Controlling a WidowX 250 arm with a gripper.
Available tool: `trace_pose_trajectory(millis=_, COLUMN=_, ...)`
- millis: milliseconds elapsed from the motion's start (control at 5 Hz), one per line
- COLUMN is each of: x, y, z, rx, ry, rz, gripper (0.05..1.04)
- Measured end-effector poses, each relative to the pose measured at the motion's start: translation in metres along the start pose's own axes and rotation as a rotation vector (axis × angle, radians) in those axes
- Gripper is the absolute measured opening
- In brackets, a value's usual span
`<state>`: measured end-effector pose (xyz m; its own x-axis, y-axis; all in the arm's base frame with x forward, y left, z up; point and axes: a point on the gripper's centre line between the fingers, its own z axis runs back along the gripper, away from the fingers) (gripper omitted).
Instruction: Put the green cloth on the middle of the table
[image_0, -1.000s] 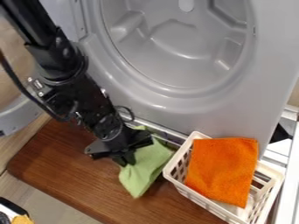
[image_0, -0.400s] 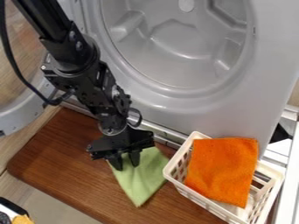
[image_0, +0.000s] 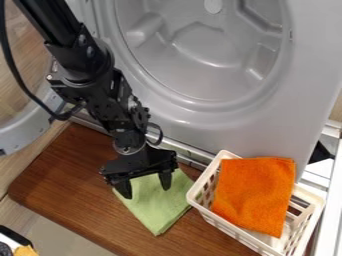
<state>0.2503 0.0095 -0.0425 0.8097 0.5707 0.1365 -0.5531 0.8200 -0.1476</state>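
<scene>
The black gripper (image_0: 145, 187) hangs low over the upper part of the green cloth, its two fingers spread wide apart with cloth visible between them. The green cloth (image_0: 157, 210) lies on the brown wooden table (image_0: 73, 185), roughly a diamond with one corner toward the front edge. Its upper left part is partly hidden under the gripper.
A white basket (image_0: 234, 229) holding an orange cloth (image_0: 256, 195) stands just right of the green cloth. The grey machine (image_0: 220, 122) with its round recess rises behind the table. At the lower left corner is a dark-rimmed object (image_0: 15, 237).
The gripper has turned and opened, its fingers going from close together to wide apart. The green cloth has shifted slightly left and now lies more spread out.
</scene>
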Motion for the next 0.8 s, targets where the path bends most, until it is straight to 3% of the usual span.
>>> trace_pose_trajectory(millis=400, x=0.012, y=-0.017, z=0.037, rx=0.002, ry=0.016, rz=-0.061, gripper=1.007)
trace_pose_trajectory(millis=800, x=0.008, y=-0.026, z=0.081, rx=-0.032, ry=0.024, rz=-0.094, gripper=1.007)
